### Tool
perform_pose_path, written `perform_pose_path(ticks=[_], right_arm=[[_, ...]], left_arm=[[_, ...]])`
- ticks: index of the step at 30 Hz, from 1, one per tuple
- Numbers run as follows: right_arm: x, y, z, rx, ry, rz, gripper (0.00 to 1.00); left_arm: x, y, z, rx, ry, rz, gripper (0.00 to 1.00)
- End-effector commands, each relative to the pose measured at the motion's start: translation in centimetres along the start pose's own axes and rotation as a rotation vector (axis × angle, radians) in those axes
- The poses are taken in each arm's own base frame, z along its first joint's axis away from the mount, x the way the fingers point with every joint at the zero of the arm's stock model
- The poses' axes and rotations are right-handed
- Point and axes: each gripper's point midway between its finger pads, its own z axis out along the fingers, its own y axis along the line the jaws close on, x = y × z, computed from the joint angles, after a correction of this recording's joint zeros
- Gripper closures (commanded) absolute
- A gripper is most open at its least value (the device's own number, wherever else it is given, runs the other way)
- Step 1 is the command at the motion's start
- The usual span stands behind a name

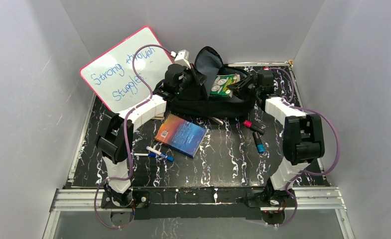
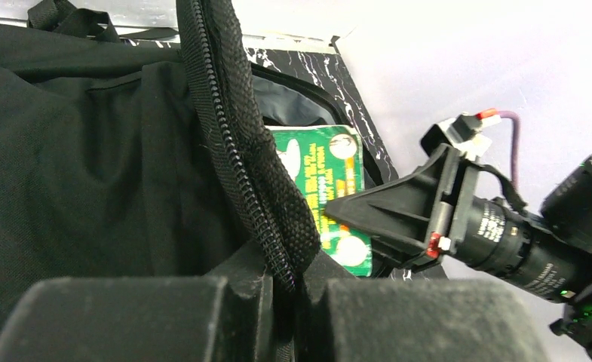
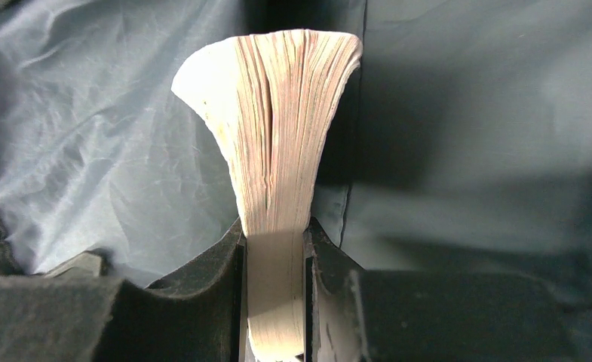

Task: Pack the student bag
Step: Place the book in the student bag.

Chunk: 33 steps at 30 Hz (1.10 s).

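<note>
The black student bag lies at the back middle of the table, its flap raised and grey lining showing. My left gripper is shut on the bag's zipper edge and holds the opening up; in the left wrist view the gripper pinches that edge. My right gripper is shut on a green-covered book at the bag's mouth. In the right wrist view the gripper clamps the book's page edge, which fans out inside the lining. The green cover shows in the left wrist view.
A blue book lies in front of the bag. Two markers lie near the left arm; a red-capped marker and a blue-capped one lie by the right arm. A whiteboard leans at the back left.
</note>
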Motion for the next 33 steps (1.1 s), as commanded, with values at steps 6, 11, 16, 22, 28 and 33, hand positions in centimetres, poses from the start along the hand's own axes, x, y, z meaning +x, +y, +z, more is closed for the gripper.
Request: perform_pose_path(ticks=[6, 11, 16, 22, 28, 33], right_arm=[[0.5, 7.2, 2.8, -0.259, 0.049, -0.067, 1.00], [0.5, 7.4, 4.7, -0.317, 0.055, -0.073, 1.00], [0.5, 7.8, 6.5, -0.362, 0.054, -0.071, 1.00], [1.7, 7.7, 8.7, -0.365, 0.076, -0.060, 1.00], [3.2, 4.9, 11.0, -0.262, 0.113, -0.076, 1.00], [3.5, 1.9, 11.9, -0.141, 0.117, -0.106, 0.94]], left_arm=[[-8.2, -4.5, -2.9, 0.089, -0.211, 0.040, 1.00], [-8.5, -4.7, -3.5, 0.090, -0.211, 0.061, 1.00], [-8.2, -4.6, -3.7, 0.091, -0.206, 0.051, 1.00], [-8.3, -4.6, -3.7, 0.087, -0.208, 0.051, 1.00], [-8.2, -4.5, -3.8, 0.084, -0.208, 0.053, 1.00], [-7.8, -4.0, -4.0, 0.072, -0.205, 0.057, 1.00]])
